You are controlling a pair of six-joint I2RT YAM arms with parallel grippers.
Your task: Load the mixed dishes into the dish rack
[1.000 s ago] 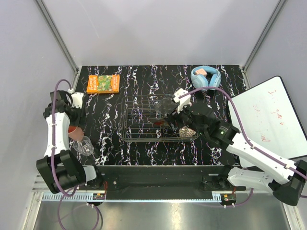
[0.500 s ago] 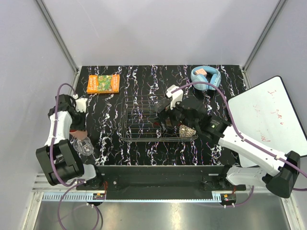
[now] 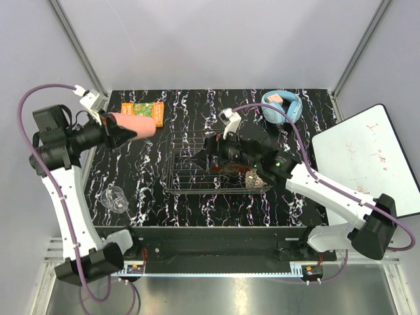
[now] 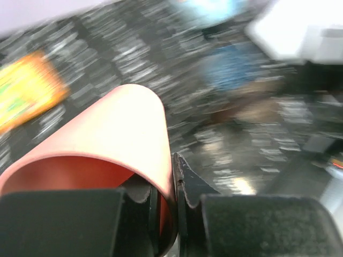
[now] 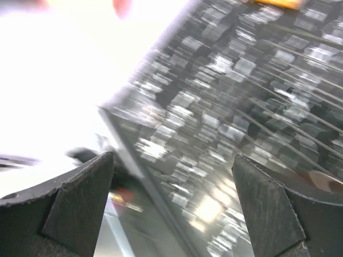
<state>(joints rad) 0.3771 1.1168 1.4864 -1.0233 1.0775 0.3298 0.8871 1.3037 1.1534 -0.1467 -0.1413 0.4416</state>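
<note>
Far left, aloft above the table (image 3: pixel 151 203): pinching the wall of the salmon-pink cup (image 3: pixel 136 125) with the left gripper (image 3: pixel 113 130), one finger inside the rim and one outside, cup turned sideways with its mouth toward the wrist. Just behind, partly covered in the top view, flat on the table: the orange-green book (image 3: pixel 138 111). Nearer the front left corner, well apart from everything else: the clear stemmed glass (image 3: pixel 117 199). In the middle: the dish rack (image 3: pixel 172 176), with the beige patterned bowl (image 3: pixel 256 178) in its near right corner. Hanging over the rack's left half with fingers spread wide and nothing between them: the right gripper (image 3: pixel 199 159). Far right, at the back: the light blue headphones (image 3: pixel 282 105).
</note>
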